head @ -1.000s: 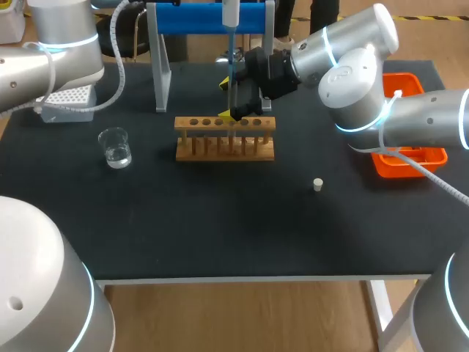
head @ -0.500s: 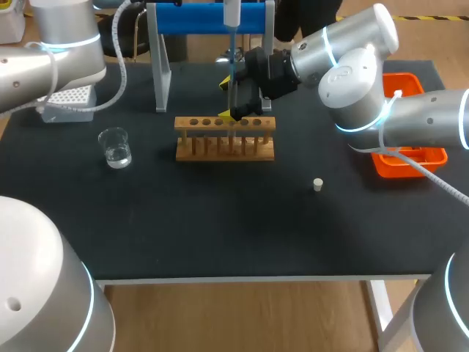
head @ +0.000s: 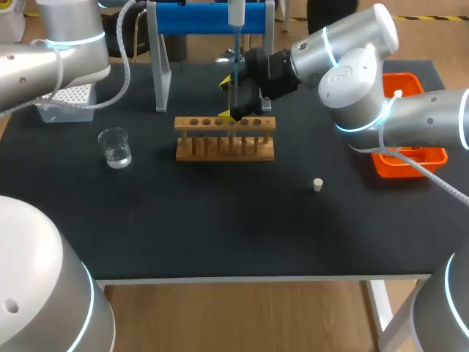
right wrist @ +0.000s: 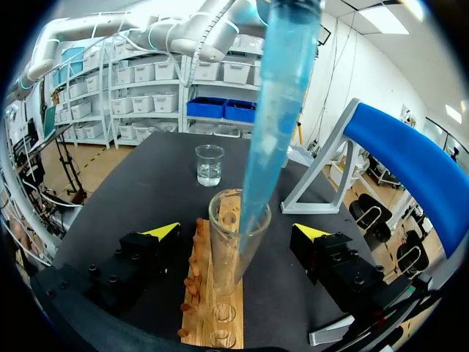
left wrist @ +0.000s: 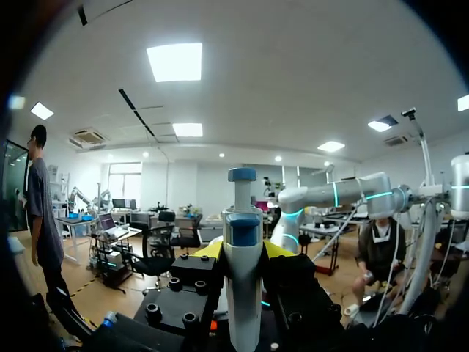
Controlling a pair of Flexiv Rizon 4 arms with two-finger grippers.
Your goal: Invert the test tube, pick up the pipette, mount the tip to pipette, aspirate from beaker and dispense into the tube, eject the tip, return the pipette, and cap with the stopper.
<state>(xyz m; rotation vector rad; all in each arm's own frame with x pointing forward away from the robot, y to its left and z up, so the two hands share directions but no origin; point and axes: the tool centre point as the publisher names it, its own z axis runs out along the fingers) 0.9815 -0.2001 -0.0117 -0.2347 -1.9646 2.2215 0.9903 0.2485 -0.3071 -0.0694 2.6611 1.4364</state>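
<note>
pipette (head: 236,13) drifts toward right edge of tabletop (head: 220,220), clamped in left end effector (left wrist: 243,249); right end effector (right wrist: 236,232) apart; tilted tip (right wrist: 275,125) may knock test tube (right wrist: 224,271).

Bench (head: 220,220) top: matt black. Rack (head: 225,149): bare pale wood, dull finish. Test tube (right wrist: 233,249) and beaker (head: 115,147): clear glossy glass. Pipette tip (right wrist: 275,110): translucent blue plastic. Pipette (left wrist: 242,257): smooth white and blue plastic. Bin (head: 388,167): orange plastic. Right arm (head: 352,81) shell: glossy silver-white. Right claw (right wrist: 236,233): matt black, yellow tips.
</note>
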